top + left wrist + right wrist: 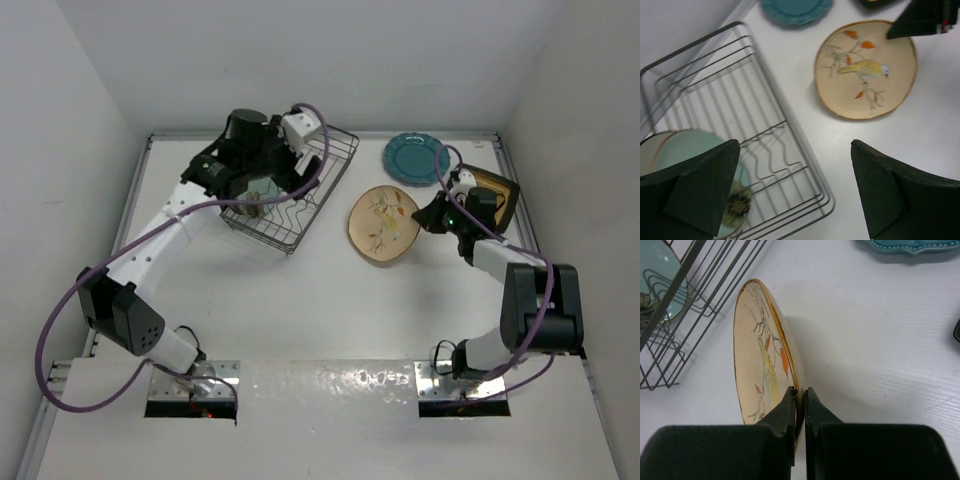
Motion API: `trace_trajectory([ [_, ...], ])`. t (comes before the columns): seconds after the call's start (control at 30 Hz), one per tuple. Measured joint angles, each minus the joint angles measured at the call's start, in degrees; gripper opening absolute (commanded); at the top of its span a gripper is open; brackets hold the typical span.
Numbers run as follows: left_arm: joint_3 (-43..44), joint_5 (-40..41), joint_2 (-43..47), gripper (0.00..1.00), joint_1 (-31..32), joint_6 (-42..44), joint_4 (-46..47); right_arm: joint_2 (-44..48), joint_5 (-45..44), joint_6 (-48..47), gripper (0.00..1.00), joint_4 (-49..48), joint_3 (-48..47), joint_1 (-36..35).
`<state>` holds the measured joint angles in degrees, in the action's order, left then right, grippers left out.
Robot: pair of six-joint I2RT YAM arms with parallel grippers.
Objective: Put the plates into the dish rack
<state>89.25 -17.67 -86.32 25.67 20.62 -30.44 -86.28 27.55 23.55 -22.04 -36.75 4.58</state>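
The dark wire dish rack (318, 190) stands at the back left. A pale aqua plate (262, 189) stands in it. In the left wrist view this aqua plate (690, 150) has another pale plate rim (647, 145) behind it. My left gripper (262, 170) hovers open and empty over the rack (765, 145). My right gripper (428, 215) is shut on the right rim of the cream floral plate (382, 226), which is tilted; the right wrist view shows the fingers (787, 407) pinching the plate (757, 355). The scalloped teal plate (415, 158) lies flat behind it. The square amber plate (500, 190) lies under my right arm.
White walls close the table on the left, back and right. The rack's near corner (660, 380) is a short way left of the cream plate. The teal plate's edge (912, 246) and a dark edge of the amber plate (957, 331) show in the right wrist view.
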Motion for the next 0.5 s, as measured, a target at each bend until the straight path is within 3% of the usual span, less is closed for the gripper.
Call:
trace_trajectory([
  [0.23, 0.87, -2.29, -5.2, 0.91, 3.78, -0.11, 0.31, 8.9, 2.27, -4.28, 0.0, 4.17, 3.63, -0.42],
  [0.5, 2.8, -6.08, -12.11, 0.99, 8.07, 0.37, -0.57, 19.15, 10.12, -4.63, 0.0, 4.83, 3.96, -1.64],
])
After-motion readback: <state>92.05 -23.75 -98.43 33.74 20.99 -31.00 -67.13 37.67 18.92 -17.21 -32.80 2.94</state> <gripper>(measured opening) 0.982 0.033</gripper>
